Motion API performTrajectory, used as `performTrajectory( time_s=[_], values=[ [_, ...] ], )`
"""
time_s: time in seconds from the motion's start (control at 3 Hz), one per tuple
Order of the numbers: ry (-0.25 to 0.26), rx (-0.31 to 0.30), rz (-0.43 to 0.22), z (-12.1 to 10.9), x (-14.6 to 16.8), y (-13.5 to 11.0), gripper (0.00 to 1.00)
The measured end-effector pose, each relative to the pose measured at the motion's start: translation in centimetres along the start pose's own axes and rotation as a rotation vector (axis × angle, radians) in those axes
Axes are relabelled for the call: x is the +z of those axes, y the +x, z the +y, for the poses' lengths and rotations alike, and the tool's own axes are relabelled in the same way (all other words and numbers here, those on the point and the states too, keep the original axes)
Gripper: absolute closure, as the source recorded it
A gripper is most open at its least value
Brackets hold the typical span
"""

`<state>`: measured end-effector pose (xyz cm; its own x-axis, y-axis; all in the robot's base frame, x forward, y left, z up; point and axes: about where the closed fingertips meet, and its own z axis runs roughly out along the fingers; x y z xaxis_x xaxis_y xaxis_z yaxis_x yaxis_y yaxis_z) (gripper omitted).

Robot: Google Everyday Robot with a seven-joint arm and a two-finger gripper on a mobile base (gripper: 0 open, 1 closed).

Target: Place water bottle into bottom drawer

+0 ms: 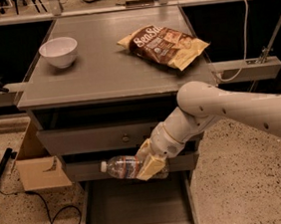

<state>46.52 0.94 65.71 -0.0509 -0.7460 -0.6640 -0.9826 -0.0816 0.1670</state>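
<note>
The water bottle (120,167) is clear with a white cap pointing left and lies level in the air. My gripper (148,161) is shut on its right part, its tan fingers (150,167) over the label. It hangs in front of the middle drawer front, above the open bottom drawer (135,204), a deep grey tray pulled out toward the camera. My white arm (230,109) reaches in from the right.
On the cabinet top (101,68) stand a white bowl (58,51) at the left and a brown chip bag (164,45) at the right. A shut drawer with a small knob (125,137) is above the bottle. A cardboard box (38,162) stands on the floor at the left.
</note>
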Motion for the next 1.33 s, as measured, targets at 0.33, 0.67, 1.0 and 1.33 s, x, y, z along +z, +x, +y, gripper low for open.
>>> performTrajectory(
  time_s=[0.33, 0.67, 1.0, 1.33],
  values=[
    [0.031, -0.005, -0.008, 0.9, 0.7, 0.4, 1.0],
    [0.057, 0.02, -0.015, 2.4, 1.0, 1.8, 1.0],
    [0.005, 0.068, -0.007, 1.4, 2.2, 3.1, 1.0],
    [-0.043, 0.106, 0.006, -0.4, 2.8, 3.7, 1.0]
  ],
)
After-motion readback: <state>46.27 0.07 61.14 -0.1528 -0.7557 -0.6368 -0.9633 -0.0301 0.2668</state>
